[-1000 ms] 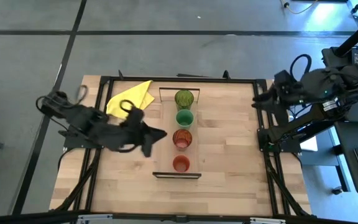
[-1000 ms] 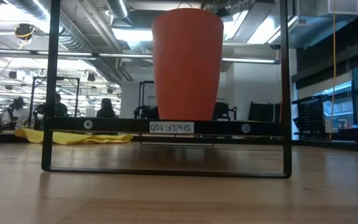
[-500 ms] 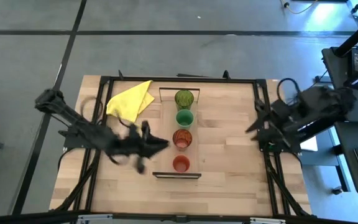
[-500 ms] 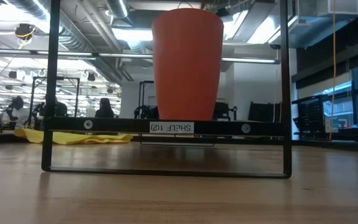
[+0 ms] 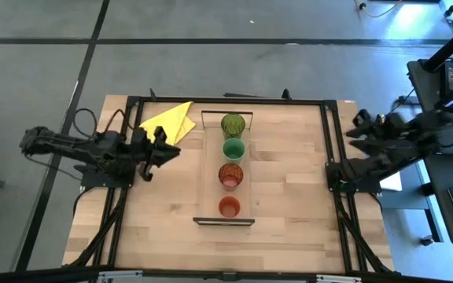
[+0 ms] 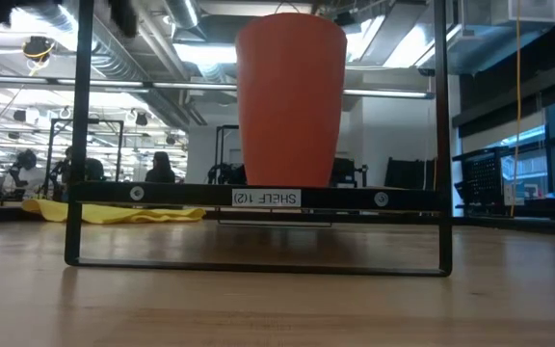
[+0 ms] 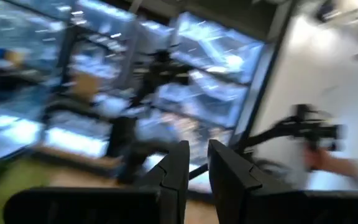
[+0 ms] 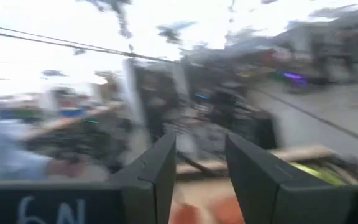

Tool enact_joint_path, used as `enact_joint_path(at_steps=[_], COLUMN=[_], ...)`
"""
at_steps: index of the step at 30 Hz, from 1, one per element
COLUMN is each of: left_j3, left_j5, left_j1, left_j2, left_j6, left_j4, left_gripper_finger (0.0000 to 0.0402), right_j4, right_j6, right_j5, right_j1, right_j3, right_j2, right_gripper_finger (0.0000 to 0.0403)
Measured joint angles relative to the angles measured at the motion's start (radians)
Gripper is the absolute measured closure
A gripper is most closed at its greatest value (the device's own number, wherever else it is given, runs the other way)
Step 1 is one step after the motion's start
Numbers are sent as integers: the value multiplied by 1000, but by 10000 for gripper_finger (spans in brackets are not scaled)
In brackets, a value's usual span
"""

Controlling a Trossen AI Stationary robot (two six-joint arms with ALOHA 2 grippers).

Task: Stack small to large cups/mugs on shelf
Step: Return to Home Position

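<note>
Four tumblers stand upright in a row on the long light-wood shelf (image 5: 211,161): olive-green (image 5: 233,124) at the far end, then bright green (image 5: 233,148), red-brown ribbed (image 5: 230,174), and orange-red (image 5: 229,207) at the near end. The low view shows the orange-red tumbler (image 6: 290,96) standing on the shelf's near bracket end (image 6: 258,197). My left gripper (image 5: 166,146) is over the table's left part, left of the shelf, its fingers almost together (image 7: 197,165) and empty. My right gripper (image 5: 353,130) is at the table's right edge, a little open (image 8: 201,168) and empty.
A yellow cloth (image 5: 167,122) lies on the table at the far left, close to my left gripper; it also shows in the low view (image 6: 114,212). A black frame (image 5: 333,157) runs around the tabletop. People show in the room beyond the table.
My left gripper has drawn back from beside the red-brown tumbler toward the table's left and far edge. My right gripper has swung near, then back toward the table's right edge. The four tumblers have stayed in place.
</note>
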Motion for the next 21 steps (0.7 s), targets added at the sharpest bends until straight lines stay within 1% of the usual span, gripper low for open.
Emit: enact_joint_path(at_steps=[2, 4, 6, 7, 9, 10, 12, 15, 17, 20, 21], left_j3=[-60, -125, -194, -228, -297, -328, -387, -382, -384, -381, -381], left_j5=[-26, -41, -41, -41, -42, -45, -58, -103, -115, -99, -98], left_j1=[45, 78, 100, 107, 113, 115, 117, 117, 117, 117, 117], left_j2=[-78, -152, -223, -257, -322, -347, -393, -430, -440, -436, -429], left_j6=[-8, -46, -79, -92, -119, -136, -174, -249, -267, -218, -200], left_j4=[-88, -169, -186, -182, -185, -185, -198, -374, -473, -483, -485], left_gripper_finger=[349, 349, 349, 349, 349, 349, 349, 349, 349, 349, 349], right_j4=[-5, 31, 109, 160, 186, 229, 308, 369, 488, 561, 593], right_j6=[-35, -73, -111, -129, -161, -165, -163, -162, -161, -162, -158], right_j5=[95, 143, 150, 142, 118, 92, 99, 108, 124, 158, 189], right_j1=[0, 0, 0, 0, 0, 0, 1, 0, 0, 0, 0], right_j3=[-88, -167, -242, -279, -332, -354, -412, -506, -569, -672, -704], right_j2=[-53, -110, -167, -164, -158, -155, -165, -161, -164, -162, -162], right_gripper_finger=[263, 263, 263, 263, 263, 263, 263, 263, 263, 263, 263])
